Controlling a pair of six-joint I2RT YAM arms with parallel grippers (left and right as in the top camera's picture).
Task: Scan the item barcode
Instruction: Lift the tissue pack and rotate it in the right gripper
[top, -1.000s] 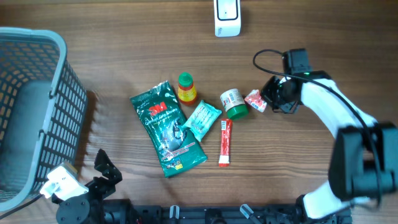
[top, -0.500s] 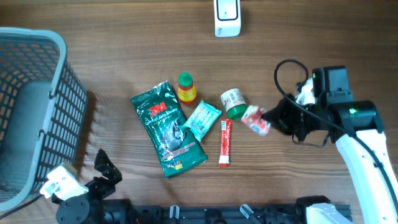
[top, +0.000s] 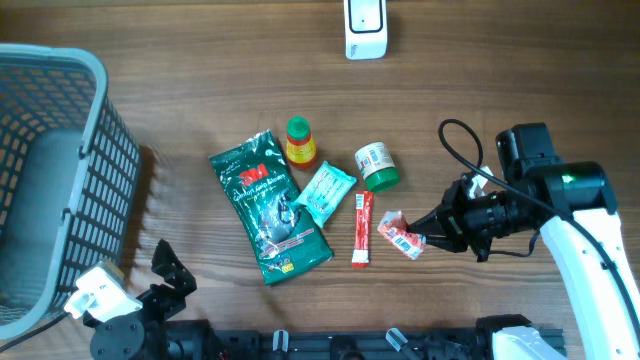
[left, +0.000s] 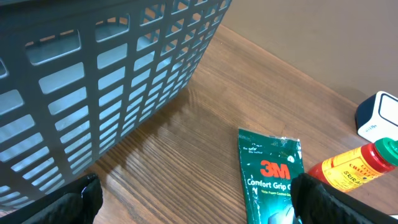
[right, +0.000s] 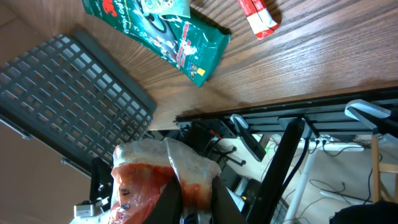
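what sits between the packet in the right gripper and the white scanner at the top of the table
The small green-lidded jar lies close to the straight line from the red and white crinkled packet, held in the right gripper, to the white box-shaped scanner. Beyond the jar only bare wooden table shows.

Six grocery items, one scanner (top: 365, 28), one basket (top: 60, 70) on a wooden table (top: 200, 60)
One of each kind — green pouch (top: 268, 208), orange bottle (top: 300, 143), teal sachet (top: 325, 193), green-lidded jar (top: 376, 166), red stick sachet (top: 362, 229), red-and-white packet (top: 400, 235) — beside a single white scanner and a single grey mesh basket.
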